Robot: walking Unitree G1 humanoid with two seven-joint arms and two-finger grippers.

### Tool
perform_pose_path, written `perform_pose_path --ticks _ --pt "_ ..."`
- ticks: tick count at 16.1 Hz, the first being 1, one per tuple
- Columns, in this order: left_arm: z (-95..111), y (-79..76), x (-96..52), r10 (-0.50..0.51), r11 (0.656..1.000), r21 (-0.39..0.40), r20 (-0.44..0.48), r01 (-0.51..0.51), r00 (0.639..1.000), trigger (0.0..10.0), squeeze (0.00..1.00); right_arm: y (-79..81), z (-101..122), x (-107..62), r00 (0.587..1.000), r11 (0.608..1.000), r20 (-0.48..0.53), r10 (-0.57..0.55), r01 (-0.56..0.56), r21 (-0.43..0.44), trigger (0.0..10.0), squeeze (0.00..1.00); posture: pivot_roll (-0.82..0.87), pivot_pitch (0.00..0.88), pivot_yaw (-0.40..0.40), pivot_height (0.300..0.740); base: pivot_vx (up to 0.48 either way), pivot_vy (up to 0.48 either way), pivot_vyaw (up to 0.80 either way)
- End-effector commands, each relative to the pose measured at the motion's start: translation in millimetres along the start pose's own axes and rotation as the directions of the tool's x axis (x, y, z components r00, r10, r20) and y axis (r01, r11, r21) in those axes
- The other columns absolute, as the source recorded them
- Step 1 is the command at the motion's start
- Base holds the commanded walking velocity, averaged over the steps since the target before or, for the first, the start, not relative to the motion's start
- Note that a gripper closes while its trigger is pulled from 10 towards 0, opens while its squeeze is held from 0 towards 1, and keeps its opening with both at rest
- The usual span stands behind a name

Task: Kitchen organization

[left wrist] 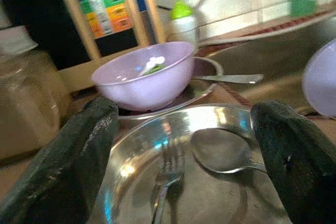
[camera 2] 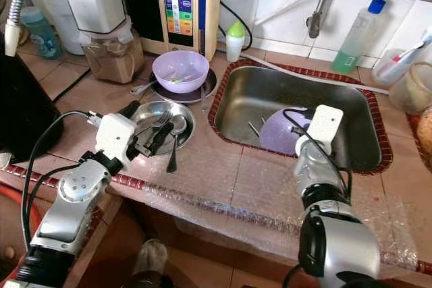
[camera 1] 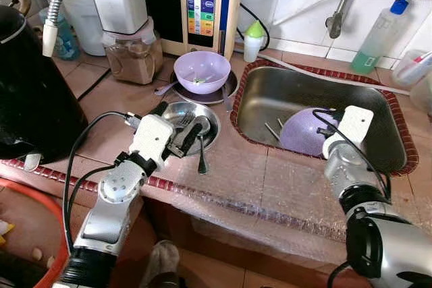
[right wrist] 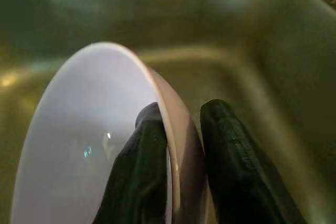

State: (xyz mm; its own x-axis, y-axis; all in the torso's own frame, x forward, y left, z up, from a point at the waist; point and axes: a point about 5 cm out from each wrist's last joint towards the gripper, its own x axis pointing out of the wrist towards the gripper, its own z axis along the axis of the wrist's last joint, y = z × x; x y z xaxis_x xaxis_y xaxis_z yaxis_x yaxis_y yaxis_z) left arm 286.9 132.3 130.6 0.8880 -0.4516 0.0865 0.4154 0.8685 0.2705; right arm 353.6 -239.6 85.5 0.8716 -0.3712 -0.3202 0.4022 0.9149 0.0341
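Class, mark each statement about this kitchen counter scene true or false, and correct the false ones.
1. The right pincer grips the rim of the purple bowl in the sink. True.
2. The left pincer is shut on the spoon. False: its fingers are spread open over the steel dish, touching no cutlery.
3. A fork and the spoon lie in the steel dish. True.
4. The purple bowl on the counter sits inside the sink. False: it rests on a plate beside the sink.
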Motion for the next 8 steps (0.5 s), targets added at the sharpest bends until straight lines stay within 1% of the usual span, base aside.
perform_pose_path --ticks 1,3,5,7,8 --pt "2 2.1 -2.0 0.029 1.000 -0.012 0.002 -0.029 1.000 10.0 1.00 1.0 -2 -0.6 1.000 1.000 0.001 0.002 -0.002 0.013 10.0 1.00 0.04 0.000 0.000 0.740 0.000 0.000 0.00" --pt "1 1.5 -3.8 0.027 1.000 -0.001 -0.008 -0.027 1.000 10.0 1.00 8.7 -7 -3.0 1.000 0.999 -0.004 0.023 -0.023 0.027 10.0 1.00 0.04 0.000 0.003 0.740 0.000 0.000 0.00" --pt "1 1.9 -4.3 0.028 1.000 0.000 -0.011 -0.028 1.000 10.0 1.00 11.0 -8 -3.8 0.999 0.999 0.000 0.036 -0.036 0.002 10.0 1.00 0.05 0.000 0.004 0.740 0.000 0.000 0.00" --pt "1 4.4 -4.7 0.043 0.999 0.005 -0.013 -0.043 0.999 10.0 1.00 11.2 -7 -3.6 0.999 0.999 0.008 0.048 -0.048 0.020 10.0 1.00 0.05 0.000 0.004 0.740 0.000 0.000 0.00" --pt "1 6.5 -5.5 0.062 0.998 0.004 -0.017 -0.062 0.998 10.0 1.00 13.9 -4 -3.7 0.997 0.997 0.024 0.070 -0.071 0.029 10.0 1.00 0.05 0.000 0.004 0.740 0.000 0.000 0.00"
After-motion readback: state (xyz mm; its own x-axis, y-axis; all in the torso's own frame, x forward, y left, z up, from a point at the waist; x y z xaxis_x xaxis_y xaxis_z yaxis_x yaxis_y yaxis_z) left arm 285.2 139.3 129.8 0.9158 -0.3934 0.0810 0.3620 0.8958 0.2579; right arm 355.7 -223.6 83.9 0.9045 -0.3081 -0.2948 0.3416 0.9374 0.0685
